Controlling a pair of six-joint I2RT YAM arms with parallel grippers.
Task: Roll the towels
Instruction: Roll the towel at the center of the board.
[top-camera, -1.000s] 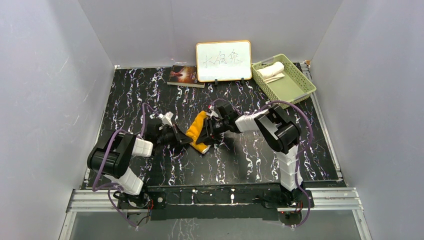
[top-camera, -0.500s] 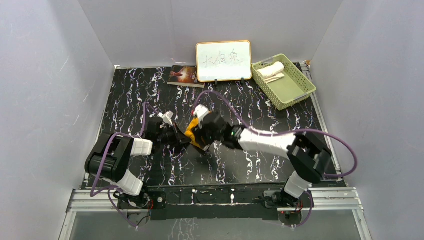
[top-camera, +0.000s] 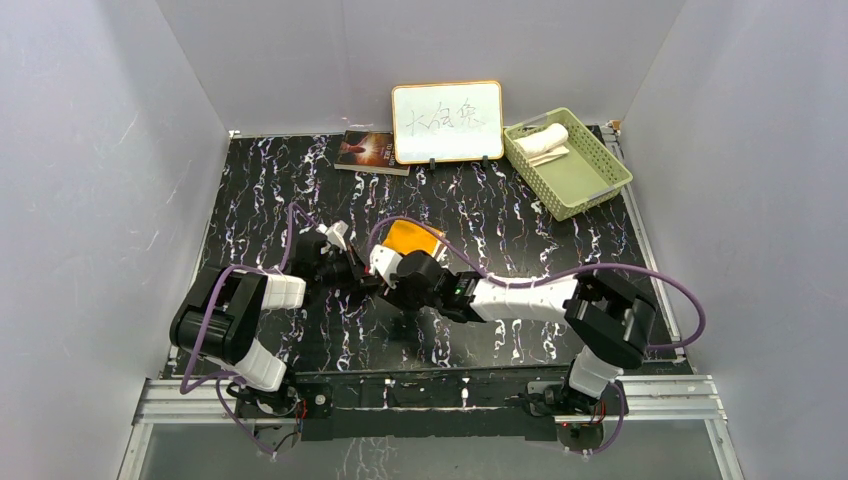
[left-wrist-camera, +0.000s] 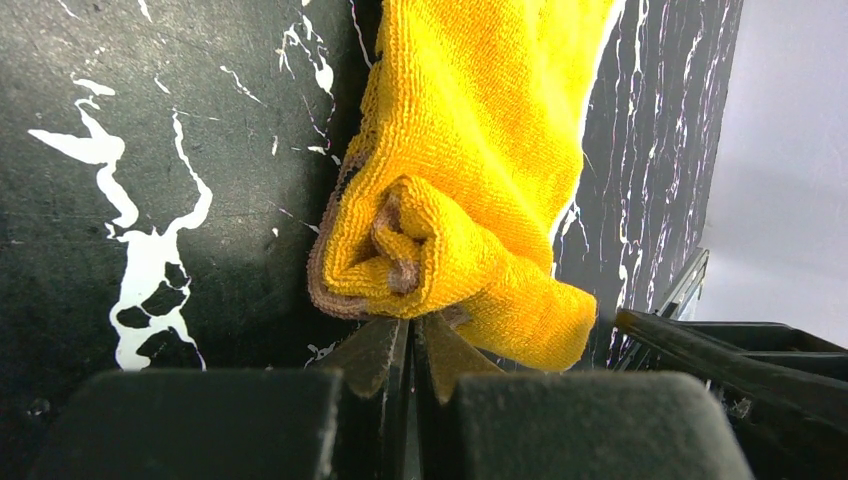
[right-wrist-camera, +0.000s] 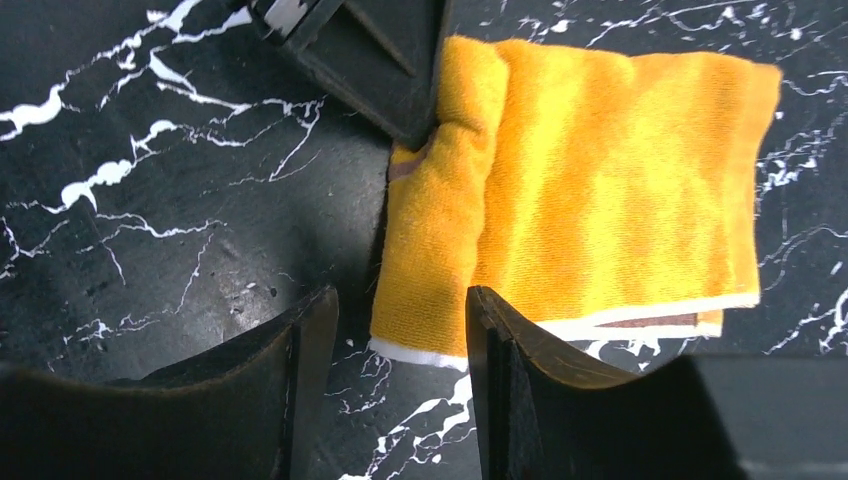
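Observation:
The orange-yellow towel (top-camera: 413, 238) lies on the black marbled table, flat at its far part and rolled at its near edge. My left gripper (top-camera: 360, 274) is shut, its tips pinching the brown-hemmed rolled end (left-wrist-camera: 420, 240). My right gripper (top-camera: 388, 274) is open and low over the table, and the other end of the roll (right-wrist-camera: 425, 300) lies between its fingers (right-wrist-camera: 500, 370). In the right wrist view the left gripper (right-wrist-camera: 405, 110) meets the towel's edge. The cream-white towel (top-camera: 541, 140) lies rolled in the green basket.
The green basket (top-camera: 600, 146) stands at the back right. A white board with an orange frame (top-camera: 447, 122) stands at the back centre, with a dark book (top-camera: 371, 150) to its left. Grey walls close in the table on three sides.
My right arm has turned its gripper and raised it a little. The towel, earlier a diagonal bundle between the grippers, now lies partly spread behind them. The left gripper barely moved.

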